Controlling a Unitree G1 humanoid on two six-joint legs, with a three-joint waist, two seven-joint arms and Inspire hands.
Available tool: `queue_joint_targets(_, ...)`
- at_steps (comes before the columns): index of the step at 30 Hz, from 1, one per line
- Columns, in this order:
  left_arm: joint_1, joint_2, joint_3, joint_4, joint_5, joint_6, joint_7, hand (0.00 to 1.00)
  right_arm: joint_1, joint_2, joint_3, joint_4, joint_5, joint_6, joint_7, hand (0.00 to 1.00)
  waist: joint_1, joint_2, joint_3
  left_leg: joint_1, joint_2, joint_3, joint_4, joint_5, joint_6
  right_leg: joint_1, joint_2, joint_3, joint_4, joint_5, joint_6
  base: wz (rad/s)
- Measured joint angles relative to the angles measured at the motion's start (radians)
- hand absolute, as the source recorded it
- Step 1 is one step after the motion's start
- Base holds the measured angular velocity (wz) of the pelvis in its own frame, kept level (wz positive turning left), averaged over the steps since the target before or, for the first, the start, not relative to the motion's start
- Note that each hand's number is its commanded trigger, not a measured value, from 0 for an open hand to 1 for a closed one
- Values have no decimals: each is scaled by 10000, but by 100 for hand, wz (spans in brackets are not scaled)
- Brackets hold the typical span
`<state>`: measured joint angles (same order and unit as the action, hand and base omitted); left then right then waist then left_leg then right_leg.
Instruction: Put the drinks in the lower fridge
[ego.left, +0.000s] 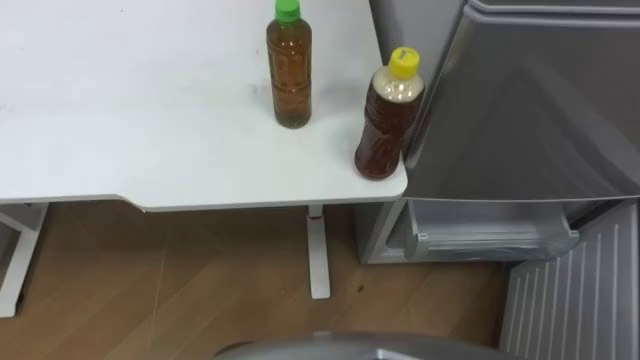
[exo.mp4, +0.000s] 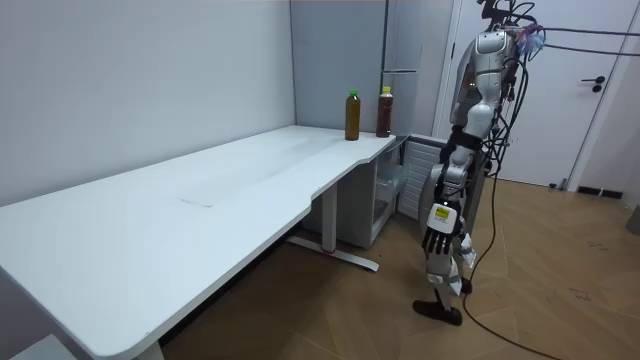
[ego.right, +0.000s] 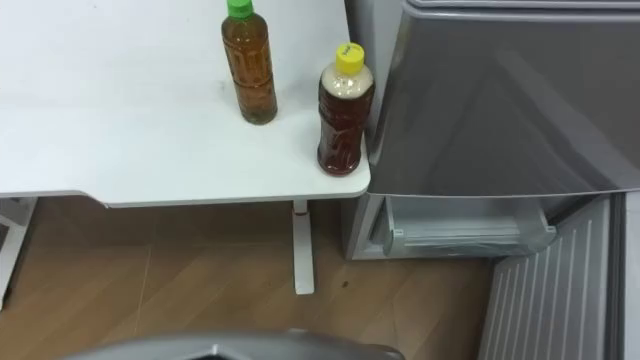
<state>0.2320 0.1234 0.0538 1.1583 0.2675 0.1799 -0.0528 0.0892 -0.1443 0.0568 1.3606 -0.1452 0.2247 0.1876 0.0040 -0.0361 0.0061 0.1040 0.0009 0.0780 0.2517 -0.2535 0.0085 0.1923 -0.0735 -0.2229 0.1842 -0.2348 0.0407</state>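
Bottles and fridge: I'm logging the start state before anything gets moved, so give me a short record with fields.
green-capped bottle: upright on the table, near its corner
yellow-capped bottle: upright at the table's corner, next to the fridge
lower fridge: door open
left hand: hangs at the robot's side, fingers relaxed, empty
robot: stands before the fridge, by the table's corner

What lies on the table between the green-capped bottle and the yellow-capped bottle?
Nothing: only a bare strip of the white table lies between the green-capped bottle and the yellow-capped bottle. Both eye views show them standing apart.
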Motion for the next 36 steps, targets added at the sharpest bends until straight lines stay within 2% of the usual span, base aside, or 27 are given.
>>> queue_joint_targets(15, -21, 34, 1, 12, -23, -303, 52, 0, 70, -15, 93, -4, -174, -588, -270, 0, 9, -18, 16, -40, 0, 3, 39, -1, -1, -8, 1, 11, -38, -1, -1, 0)
queue_joint_targets(26, -61, 33, 14, 11, -20, -399, 65, 0, 71, -33, 87, 16, -177, -775, -660, 0, 10, -30, 27, -58, -2, 8, -5, -4, -5, 2, 8, 8, -142, -2, -1, 0)
queue_joint_targets(33, -72, 33, 59, -46, -26, -583, 89, 0, 91, -32, 88, 10, -184, -938, -914, 0, 17, -24, 33, -53, -10, -4, -115, -4, -7, -22, 12, 18, -185, -2, -1, 0)
queue_joint_targets(36, -76, 30, 259, -82, -510, -647, 470, 0, 87, -33, 51, 5, -193, -1035, -1183, 0, 14, -22, 30, -53, -12, -1, -125, -4, -6, -7, 12, 12, -179, -2, -1, 0)
